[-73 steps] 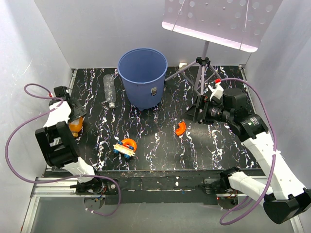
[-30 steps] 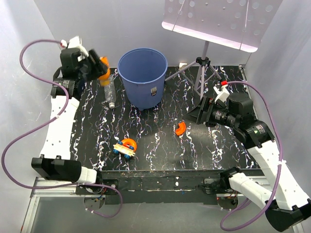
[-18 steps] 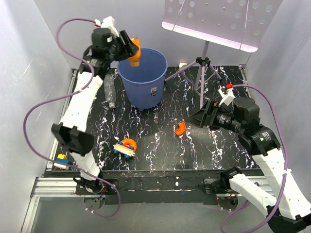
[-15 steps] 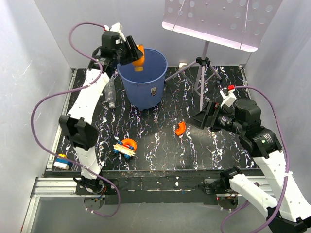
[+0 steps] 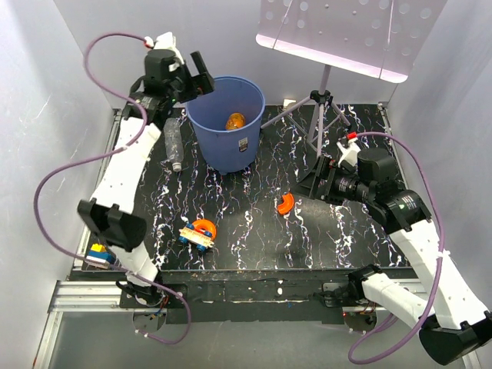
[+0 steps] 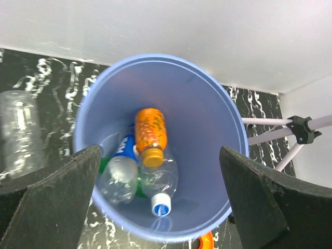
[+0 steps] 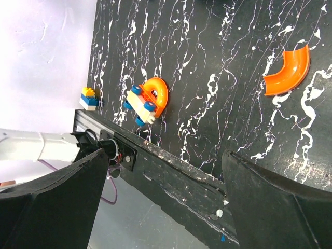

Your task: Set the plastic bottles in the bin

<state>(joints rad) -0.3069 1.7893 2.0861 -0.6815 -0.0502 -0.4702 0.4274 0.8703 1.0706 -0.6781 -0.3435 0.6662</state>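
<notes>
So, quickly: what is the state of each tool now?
Left tool: open, holding nothing.
Right tool: open, holding nothing.

An orange curved piece [image 5: 285, 204] lies right of a wheeled toy [image 5: 198, 232].

The bin [image 6: 207, 129] is seen to be of smooth blue plastic with a soft sheen. The clear bottles [image 6: 158, 179] and the orange bottle [image 6: 151, 132] are of glossy plastic. The tabletop [image 7: 218, 62] is finished in black with white marbling, slightly shiny.
</notes>
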